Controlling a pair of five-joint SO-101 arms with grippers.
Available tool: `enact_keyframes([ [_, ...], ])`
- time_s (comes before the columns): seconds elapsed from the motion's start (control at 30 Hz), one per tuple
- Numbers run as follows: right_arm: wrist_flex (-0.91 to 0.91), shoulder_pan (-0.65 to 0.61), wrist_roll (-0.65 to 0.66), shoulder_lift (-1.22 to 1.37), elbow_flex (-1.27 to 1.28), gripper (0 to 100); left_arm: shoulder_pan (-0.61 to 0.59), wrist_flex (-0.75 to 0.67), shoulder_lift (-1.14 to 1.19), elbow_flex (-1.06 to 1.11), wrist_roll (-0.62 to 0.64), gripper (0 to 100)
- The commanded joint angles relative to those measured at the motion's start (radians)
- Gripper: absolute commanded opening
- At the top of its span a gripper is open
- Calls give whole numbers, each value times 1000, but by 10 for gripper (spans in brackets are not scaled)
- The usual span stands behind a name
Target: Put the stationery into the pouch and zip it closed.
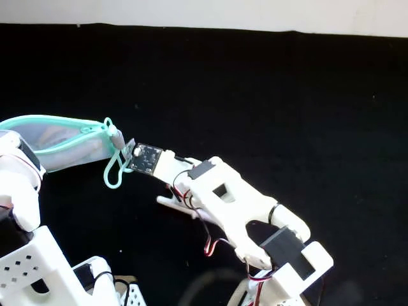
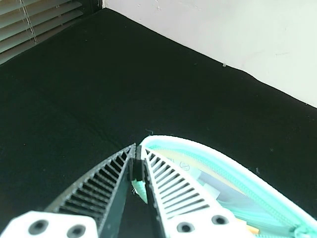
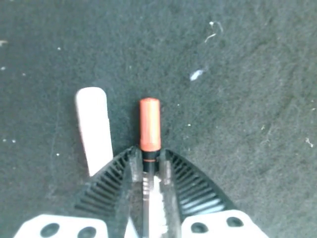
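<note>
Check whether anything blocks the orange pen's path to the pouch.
Nothing visible does. The right pincer holds the orange pen; a white piece lies beside it on the table, apart from the pouch.

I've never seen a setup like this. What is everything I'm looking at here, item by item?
pouch: one, see-through with mint-green trim, at the left side of the table, its edge pinched by the left gripper
cord loop: one, mint green, hanging from the pouch's end
pen: one, orange cap, held in the right gripper
white stick: one, white, lying on the table near the pen; I cannot tell what it is
table: one, black cloth top
wall: white, behind the table
blinds: one set, pale, at the far corner
left gripper: one, black and white, shut on the pouch
right gripper: one, black and white, shut on the pen
</note>
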Motion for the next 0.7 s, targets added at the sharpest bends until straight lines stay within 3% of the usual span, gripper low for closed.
enact_keyframes([
  [0.0, -35, -2, -17, -5, -8, 7, 5, 5, 39, 36, 8, 7],
  [0.3, -68, 38, -66, -16, -12, 6, 5, 5, 39, 36, 8, 7],
  [0.67, 36, 159, -348, -18, -355, 6, 5, 5, 39, 36, 8, 7],
])
